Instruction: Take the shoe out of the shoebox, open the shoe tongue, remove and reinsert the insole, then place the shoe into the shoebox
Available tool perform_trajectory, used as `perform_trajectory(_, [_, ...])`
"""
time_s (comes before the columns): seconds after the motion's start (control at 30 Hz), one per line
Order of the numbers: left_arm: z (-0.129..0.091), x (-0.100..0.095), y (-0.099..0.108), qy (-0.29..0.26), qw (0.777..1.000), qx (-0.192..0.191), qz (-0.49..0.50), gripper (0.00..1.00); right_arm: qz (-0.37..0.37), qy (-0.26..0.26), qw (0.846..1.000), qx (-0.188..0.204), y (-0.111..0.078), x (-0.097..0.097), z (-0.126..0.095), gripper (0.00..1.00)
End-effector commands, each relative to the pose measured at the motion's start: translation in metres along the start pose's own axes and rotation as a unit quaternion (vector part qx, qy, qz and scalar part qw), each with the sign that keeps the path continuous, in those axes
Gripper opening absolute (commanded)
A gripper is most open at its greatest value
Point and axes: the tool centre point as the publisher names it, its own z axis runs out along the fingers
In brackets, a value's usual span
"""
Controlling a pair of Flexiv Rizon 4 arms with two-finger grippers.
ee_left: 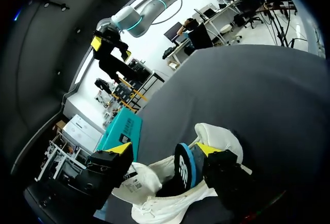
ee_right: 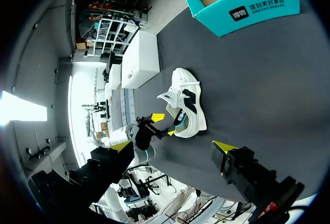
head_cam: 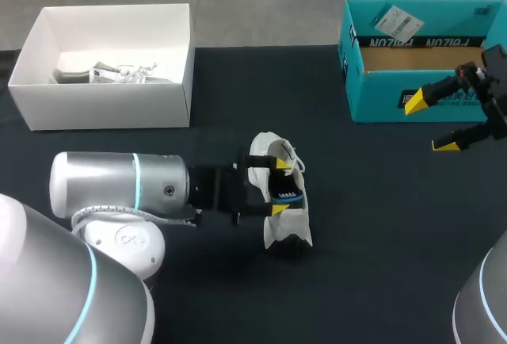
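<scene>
A white shoe [head_cam: 285, 229] lies on the dark table, in the middle. Its black insole [head_cam: 289, 195] with a blue edge stands on edge in the shoe's mouth. My left gripper [head_cam: 279, 186] is open over that mouth, one yellow tip by the tongue and the other toward the shoe's far end. In the left wrist view the insole [ee_left: 184, 170] sits between the fingers of this gripper [ee_left: 164, 149], close to one of them. My right gripper [head_cam: 432, 122] hangs open and empty in front of the teal shoebox [head_cam: 380, 98]. Its wrist view shows the shoe [ee_right: 188, 100] ahead of it [ee_right: 171, 148].
A white open box [head_cam: 103, 106] at the back left holds another white shoe [head_cam: 119, 73]. The teal shoebox stands open at the back right, with a label [head_cam: 396, 21] on its flap.
</scene>
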Motion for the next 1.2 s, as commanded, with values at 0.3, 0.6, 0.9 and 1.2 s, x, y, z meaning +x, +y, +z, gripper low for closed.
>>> perform_trajectory(0.3, [-0.011, -0.005, -0.007, 0.025, 0.999, 0.015, 0.026, 0.17, 0.001, -0.001, 1.000, -0.001, -0.001, 0.000, 0.001, 1.00])
perform_trajectory(0.6, [-0.021, -0.020, -0.012, 0.127, 0.985, 0.043, 0.107, 0.00, 0.001, -0.001, 1.000, -0.001, -0.001, 0.000, 0.001, 1.00])
perform_trajectory(0.9, [-0.024, -0.020, -0.013, 0.250, 0.951, 0.049, 0.176, 0.00, 0.001, -0.001, 1.000, -0.001, -0.001, 0.000, 0.001, 1.00])
perform_trajectory(1.2, [-0.031, -0.021, -0.014, 0.371, 0.902, 0.032, 0.219, 0.00, 0.001, -0.001, 1.000, -0.001, -0.001, 0.000, 0.001, 1.00])
